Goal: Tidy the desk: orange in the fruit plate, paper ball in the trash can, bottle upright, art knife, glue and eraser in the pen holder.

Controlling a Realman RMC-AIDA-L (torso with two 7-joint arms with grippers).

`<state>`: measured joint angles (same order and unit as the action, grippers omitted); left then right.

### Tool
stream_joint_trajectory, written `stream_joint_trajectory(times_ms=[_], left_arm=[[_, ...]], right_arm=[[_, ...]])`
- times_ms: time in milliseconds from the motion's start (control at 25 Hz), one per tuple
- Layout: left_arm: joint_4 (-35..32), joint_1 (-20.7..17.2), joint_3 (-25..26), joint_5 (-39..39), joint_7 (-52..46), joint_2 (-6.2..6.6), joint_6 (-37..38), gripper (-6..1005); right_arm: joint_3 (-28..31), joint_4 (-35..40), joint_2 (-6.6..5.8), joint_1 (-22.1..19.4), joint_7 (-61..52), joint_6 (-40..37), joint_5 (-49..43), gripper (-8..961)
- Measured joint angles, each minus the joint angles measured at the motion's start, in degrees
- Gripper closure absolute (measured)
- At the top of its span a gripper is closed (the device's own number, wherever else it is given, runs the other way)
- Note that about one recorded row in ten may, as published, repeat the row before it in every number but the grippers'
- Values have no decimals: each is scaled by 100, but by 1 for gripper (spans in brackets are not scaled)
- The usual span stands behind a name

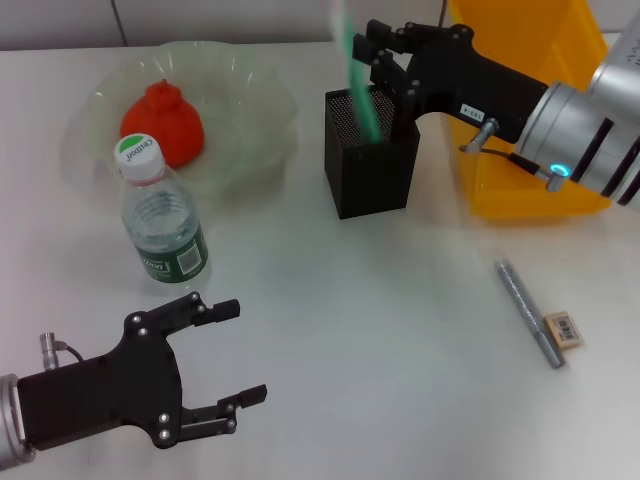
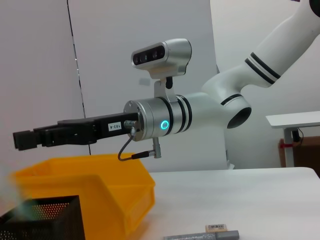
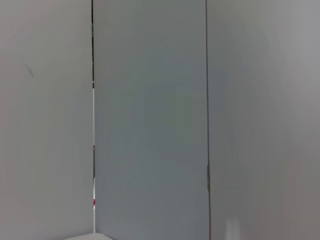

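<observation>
My right gripper [image 1: 375, 50] hovers barely open just above the black mesh pen holder [image 1: 370, 170]. A slim green tool [image 1: 357, 80], blurred, leans beside its fingertips with its lower end inside the holder. The orange [image 1: 163, 122] lies in the pale-green fruit plate [image 1: 250, 90]. In front of the plate the bottle [image 1: 165, 225] stands upright. My left gripper [image 1: 248, 350] rests open near the desk's front left, empty. On the right of the desk a grey stick-shaped tool [image 1: 530, 312] and the eraser [image 1: 562, 330] lie side by side. The paper ball is out of view.
The yellow trash can [image 1: 520, 40] stands to the right of the pen holder, under my right forearm. The white desk [image 1: 380, 330] stretches between my left gripper and the grey tool. The right wrist view shows only a wall.
</observation>
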<state>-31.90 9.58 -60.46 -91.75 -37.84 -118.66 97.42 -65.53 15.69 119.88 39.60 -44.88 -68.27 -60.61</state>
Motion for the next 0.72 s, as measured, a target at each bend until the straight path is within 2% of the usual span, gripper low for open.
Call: stream_joint_trajectory(times_ms=[80,240,280,320,400,560,720], left_arm=[[0,0,0,0,5,0,2,191],[0,0,-1,0,5,0,5,190],[0,0,0,0,5,1,5,190],[0,0,-1,0,5,0,6,190],[0,0,2,-1,5,3,6,190],[0,7,1,-23,5,10,6,191],[0,17,0,-36,5,10,6,190]], right_arm=[[4,15,-2,-33,38,0,2,836],[6,92,-10,-107,35,-63,5,706],[4,292,-19,-274,-79,-279,6,674],[4,292,-19,-274,-79,-279,6,675],[-26,711,-37,-546,-508,-546,2,676],[-301,2334,-62,-1303,-2313,-529,-476,658],[-761,4648,-57,-2170,-4305,48,-1964,577]])
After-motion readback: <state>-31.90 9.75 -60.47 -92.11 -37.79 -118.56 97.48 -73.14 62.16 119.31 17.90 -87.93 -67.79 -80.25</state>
